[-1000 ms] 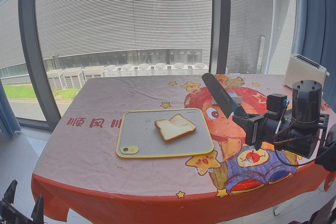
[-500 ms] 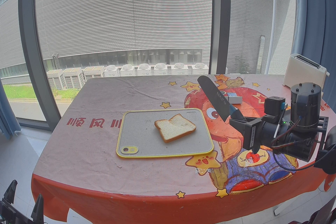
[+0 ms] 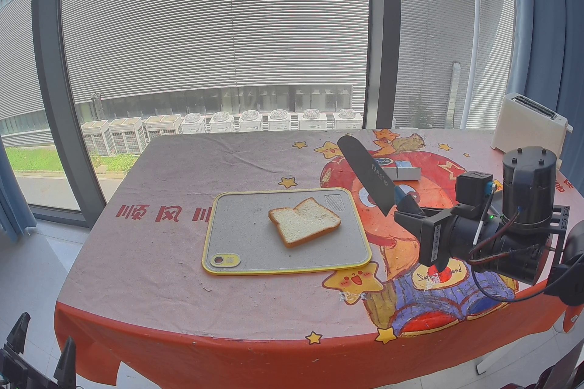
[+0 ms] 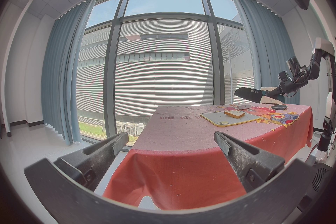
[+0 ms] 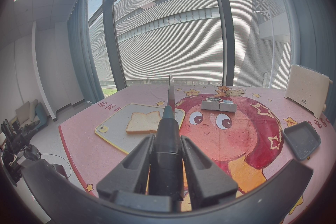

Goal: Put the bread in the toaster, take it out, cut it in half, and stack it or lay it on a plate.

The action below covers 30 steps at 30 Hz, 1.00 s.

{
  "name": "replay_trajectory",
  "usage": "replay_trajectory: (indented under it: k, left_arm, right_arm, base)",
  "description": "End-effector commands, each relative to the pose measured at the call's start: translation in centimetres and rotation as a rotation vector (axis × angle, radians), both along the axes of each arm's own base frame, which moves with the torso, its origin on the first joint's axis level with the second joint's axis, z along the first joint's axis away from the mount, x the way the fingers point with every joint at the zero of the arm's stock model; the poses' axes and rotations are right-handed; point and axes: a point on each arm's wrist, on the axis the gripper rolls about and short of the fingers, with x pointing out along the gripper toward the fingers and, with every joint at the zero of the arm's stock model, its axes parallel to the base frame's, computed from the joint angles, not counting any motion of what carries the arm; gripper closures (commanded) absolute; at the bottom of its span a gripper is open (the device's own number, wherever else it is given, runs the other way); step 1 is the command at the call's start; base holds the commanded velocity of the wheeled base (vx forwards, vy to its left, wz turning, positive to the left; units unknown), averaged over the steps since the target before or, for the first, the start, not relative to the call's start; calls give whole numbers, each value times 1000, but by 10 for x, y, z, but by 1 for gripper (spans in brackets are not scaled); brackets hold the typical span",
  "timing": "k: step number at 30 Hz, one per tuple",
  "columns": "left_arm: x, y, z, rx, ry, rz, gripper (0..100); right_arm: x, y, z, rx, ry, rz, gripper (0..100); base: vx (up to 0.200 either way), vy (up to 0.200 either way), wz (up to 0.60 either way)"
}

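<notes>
A slice of bread [image 3: 305, 220] lies flat on the grey, yellow-rimmed cutting board [image 3: 243, 238] in the middle of the table. My right gripper [image 3: 409, 213] hangs above the table to the right of the board, shut on the black handle of a knife [image 3: 368, 171]; the blade points up and back to the left. In the right wrist view the knife [image 5: 170, 102] points past the bread, toward the window. The white toaster [image 3: 527, 121] stands at the far right corner. My left gripper [image 4: 171, 151] is open, low and off the table's near left corner.
A small white knife holder [image 3: 403, 172] lies behind the knife. A dark square plate [image 5: 301, 139] sits near the toaster [image 5: 308, 90] on the right. The cartoon-printed cloth has free room left of the board and along the front edge.
My right gripper has carried the knife leftward and a little lower, closer to the cutting board. Bread, board and left arm have not moved.
</notes>
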Motion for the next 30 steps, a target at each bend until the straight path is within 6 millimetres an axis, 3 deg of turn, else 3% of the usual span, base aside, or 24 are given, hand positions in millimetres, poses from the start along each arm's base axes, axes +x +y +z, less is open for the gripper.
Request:
replay_trajectory:
  k: [1, 30]
  left_arm:
    - [0, 0, -5, 0, 1, -1, 0]
    - [0, 0, -5, 0, 1, 0, 0]
  right_arm:
    - [-2, 2, -2, -5, 7, 12, 100]
    - [-7, 3, -9, -6, 34, 26, 100]
  base:
    - [0, 0, 0]
    - [0, 0, 0]
